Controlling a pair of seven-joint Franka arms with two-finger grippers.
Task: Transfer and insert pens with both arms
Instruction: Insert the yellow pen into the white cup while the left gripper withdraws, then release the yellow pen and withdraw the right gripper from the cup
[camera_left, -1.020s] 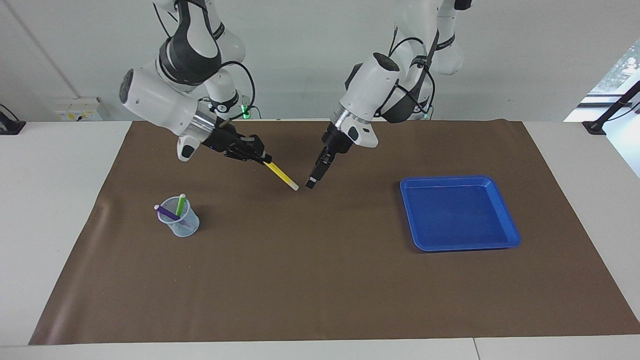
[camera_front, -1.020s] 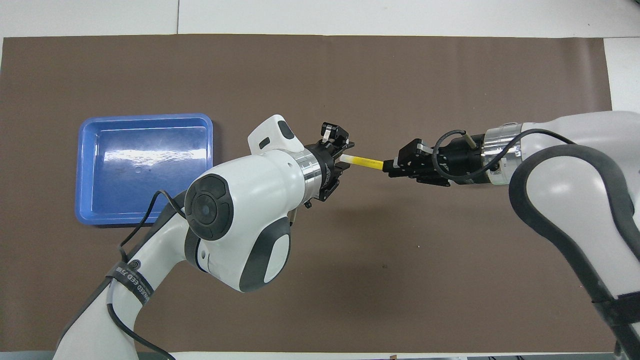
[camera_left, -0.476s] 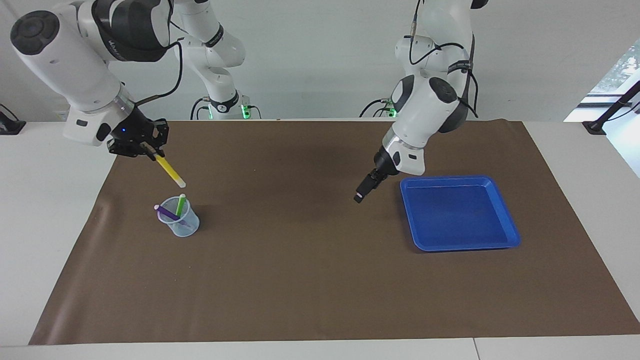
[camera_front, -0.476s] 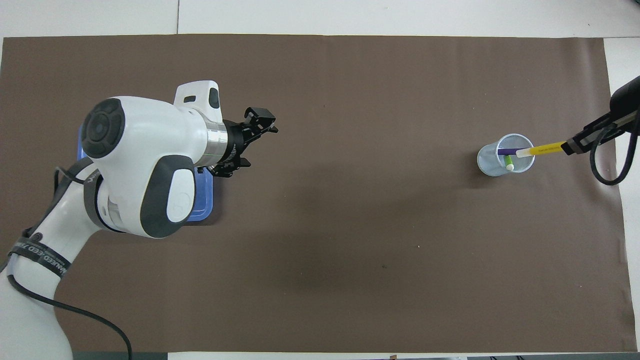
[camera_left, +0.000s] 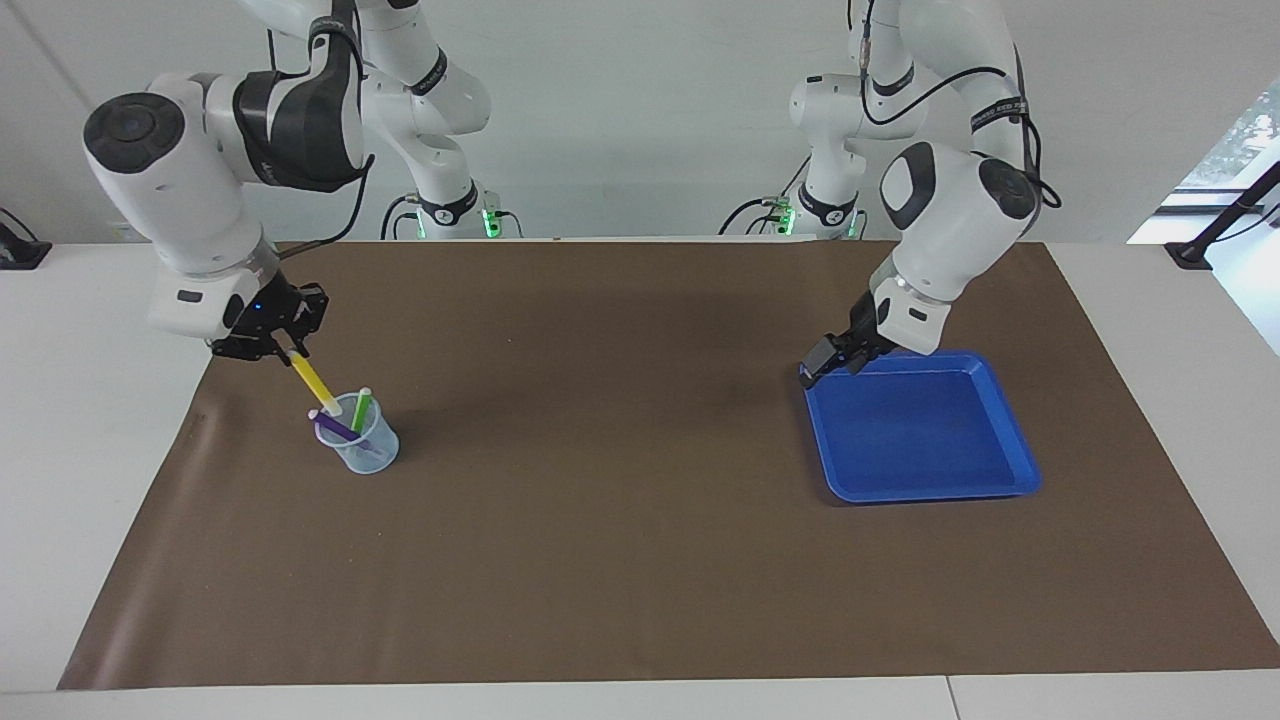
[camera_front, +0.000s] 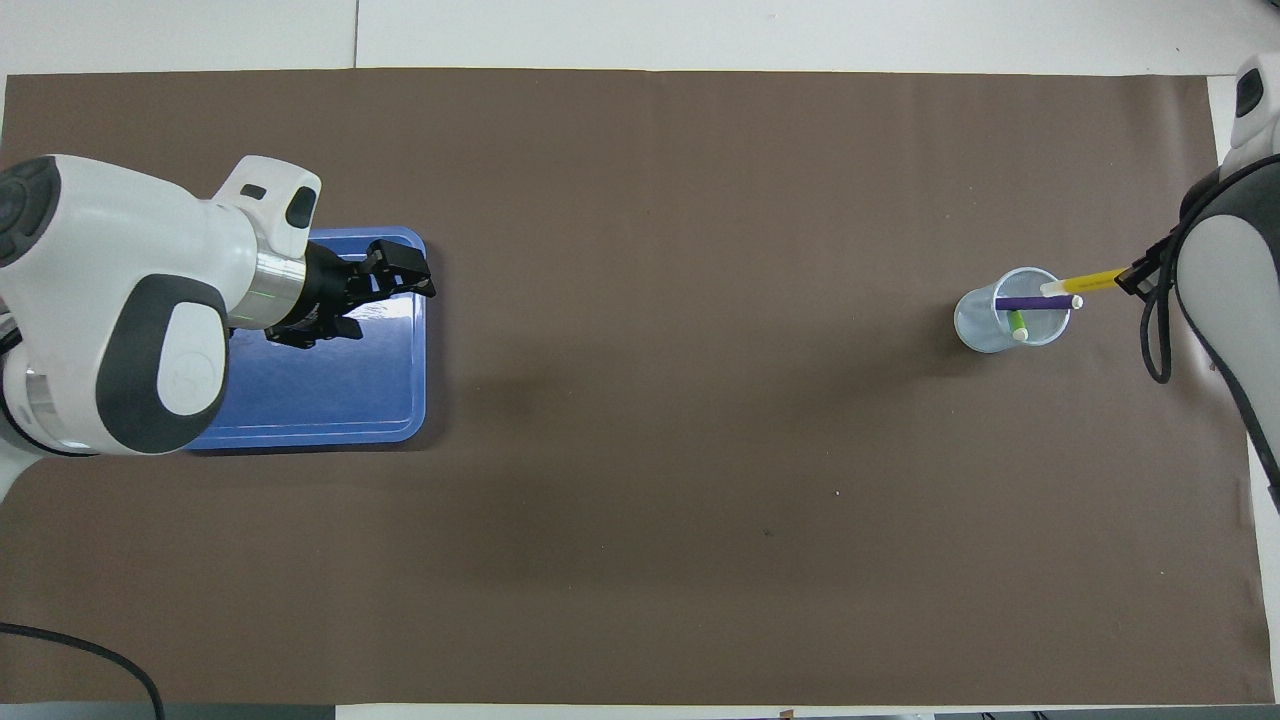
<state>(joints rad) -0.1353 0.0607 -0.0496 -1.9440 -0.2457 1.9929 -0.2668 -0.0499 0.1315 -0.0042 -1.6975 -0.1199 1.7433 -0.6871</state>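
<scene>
A white table (camera_left: 100, 420) is covered over most of its top by a brown mat (camera_left: 620, 540). On the mat, a blue tray (camera_left: 1010, 440) is seen at 3 o'clock in the facing view, and a clear cup (camera_left: 375, 450) at 9 o'clock, well apart.

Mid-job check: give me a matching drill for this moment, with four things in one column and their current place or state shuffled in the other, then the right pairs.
Things
1. yellow pen
2. green pen
3. left gripper
4. blue tray

Places or states
A. lying on the brown mat with nothing in it
B. open, over the tray's side nearest the cup
C. held slanting by the right gripper, lower tip at the cup's rim
D. standing in the clear cup beside the purple pen

Pairs: 1-C, 2-D, 3-B, 4-A
</scene>
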